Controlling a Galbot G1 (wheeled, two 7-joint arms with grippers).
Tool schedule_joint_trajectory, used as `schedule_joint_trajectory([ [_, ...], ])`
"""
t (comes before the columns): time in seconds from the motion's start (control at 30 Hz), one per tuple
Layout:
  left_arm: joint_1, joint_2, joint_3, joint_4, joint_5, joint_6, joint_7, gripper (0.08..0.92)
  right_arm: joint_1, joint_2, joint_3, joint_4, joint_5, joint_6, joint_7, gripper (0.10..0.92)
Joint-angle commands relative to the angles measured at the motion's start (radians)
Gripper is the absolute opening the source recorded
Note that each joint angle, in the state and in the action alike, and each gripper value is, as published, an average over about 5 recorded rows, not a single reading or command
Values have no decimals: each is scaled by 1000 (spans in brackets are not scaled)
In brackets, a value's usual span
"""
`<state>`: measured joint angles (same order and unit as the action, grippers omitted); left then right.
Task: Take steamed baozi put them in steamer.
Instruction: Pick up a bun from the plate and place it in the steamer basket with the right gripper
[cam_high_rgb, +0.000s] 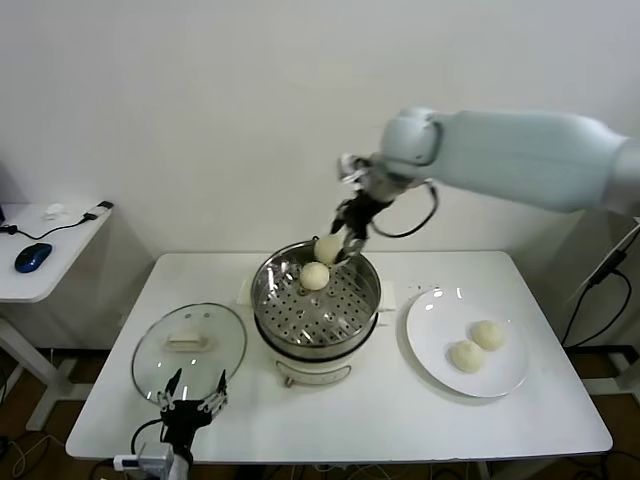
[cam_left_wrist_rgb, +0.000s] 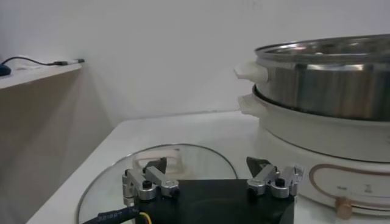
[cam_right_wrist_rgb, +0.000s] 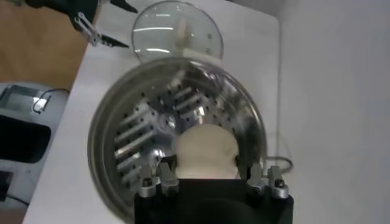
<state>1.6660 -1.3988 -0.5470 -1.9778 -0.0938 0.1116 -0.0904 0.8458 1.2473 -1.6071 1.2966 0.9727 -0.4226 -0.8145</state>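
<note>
The steamer (cam_high_rgb: 268, 292) stands at the table's middle, and one steamed baozi (cam_high_rgb: 315, 276) lies on its perforated tray near the back. My right gripper (cam_high_rgb: 340, 248) hangs over the steamer's back rim, shut on a second baozi (cam_high_rgb: 326, 250). In the right wrist view this cream bun (cam_right_wrist_rgb: 205, 151) fills the space between the fingers, above the steamer tray (cam_right_wrist_rgb: 137, 131). Two more baozi (cam_high_rgb: 488, 334) (cam_high_rgb: 466, 356) rest on the white plate (cam_high_rgb: 430, 345) at the right. My left gripper (cam_high_rgb: 192, 392) is parked open at the front left, by the glass lid.
A round glass lid (cam_high_rgb: 190, 340) with a white handle lies flat left of the steamer, just beyond the left gripper (cam_left_wrist_rgb: 207, 167). A side table (cam_high_rgb: 50, 250) with a blue mouse stands at the far left. The wall is close behind the steamer.
</note>
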Motion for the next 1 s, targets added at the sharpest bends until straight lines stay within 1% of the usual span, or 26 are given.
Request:
schedule_joint_trajectory([
  [0.03,2,3,0,-4,-2,3,0,823,-149,155,23,-31,6,-94,119,653],
  [0.2,-4,3,2,9,-3,1,1,823,-248,190,52,-135,-48,-105,136,653],
  [0.57,-5,6,7,24,-2,-6,0,823,-322,236,87,-239,-70,-103,148,656],
  [0.63,-5,6,8,23,-2,-6,0,823,-320,236,87,-240,-71,-99,142,680],
  [0.7,-4,6,8,22,-2,-5,0,823,-309,227,88,-228,-75,-88,129,729],
  [0.8,-3,6,8,21,-2,-4,0,823,-260,191,89,-187,-85,-56,93,799],
  [0.9,-2,5,8,17,-2,-1,1,823,-152,118,65,-133,-102,30,3,820],
  [1.0,-2,3,8,10,0,2,1,823,-13,1,8,-87,-120,156,-140,822],
])
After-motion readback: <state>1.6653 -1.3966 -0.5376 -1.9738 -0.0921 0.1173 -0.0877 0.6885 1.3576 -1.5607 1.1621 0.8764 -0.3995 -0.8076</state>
